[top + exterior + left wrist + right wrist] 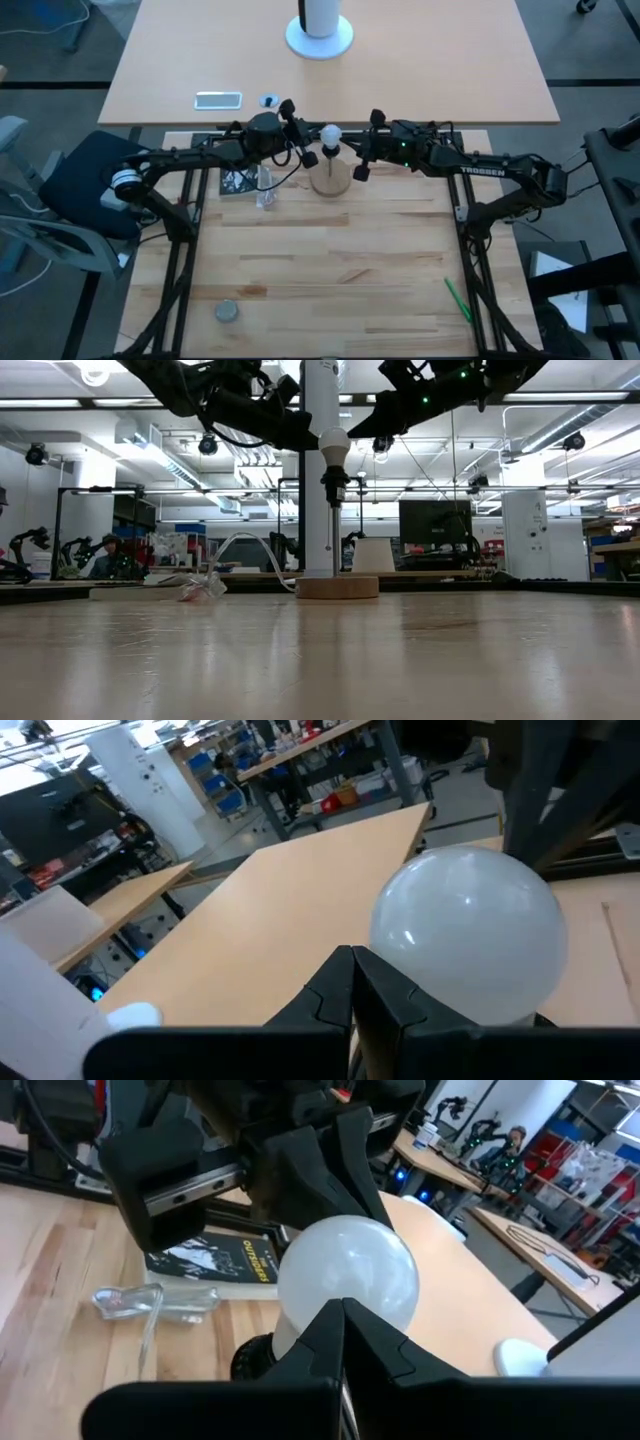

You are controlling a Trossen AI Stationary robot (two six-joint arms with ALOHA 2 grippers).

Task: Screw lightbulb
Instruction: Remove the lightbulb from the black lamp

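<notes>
The white frosted lightbulb (329, 133) stands upright with its base in the black socket (333, 485). The socket sits on a thin stem that rises from the round wooden disc (330, 180). My left gripper (308, 136) is shut, its tips level at the globe's left side; the globe is right of centre in the left wrist view (465, 935). My right gripper (352, 146) is shut, its tips at the globe's right side (345, 1275). The two grippers face each other across the bulb. My left gripper's shut fingertips (352, 970) come level from the table's left, up against the globe (400, 970); whether they touch it I cannot tell. My right gripper's shut fingertips (345, 1325) come level from the table's right at the globe's lower half; whether they touch it I cannot tell.
A crumpled clear wrapper (265, 190) and a black booklet (238, 182) lie left of the disc. A grey round piece (227, 312) lies near the front left and a green pen (457, 298) at the front right. A white stand (320, 35) is on the far table.
</notes>
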